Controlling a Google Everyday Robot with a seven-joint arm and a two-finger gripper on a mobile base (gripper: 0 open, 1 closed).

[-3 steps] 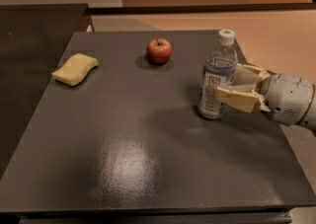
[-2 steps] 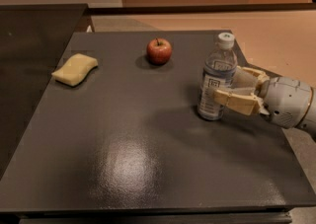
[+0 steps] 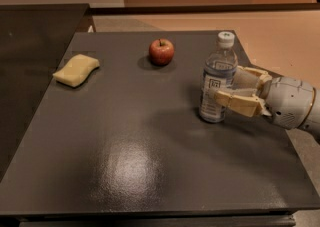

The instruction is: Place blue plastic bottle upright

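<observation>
Counter (image 3: 150, 171): front edge in view near bottom, glare patch nr centre. Right side: gripper (image 3: 228, 87) comes in from rt, its arm cut off by frame edge. Jaws open around lower half of blue plastic bottle (image 3: 218, 66), which stands upright, cap up. Far jaw partly hidden behind it; label txt unreadable. Further back: yellow sponge (image 3: 76, 69) at left, red apple (image 3: 161, 51) mid.

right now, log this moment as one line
blue plastic bottle: upright on table | pincer: at its lower right side | apple, sponge: farther back, apart
</observation>
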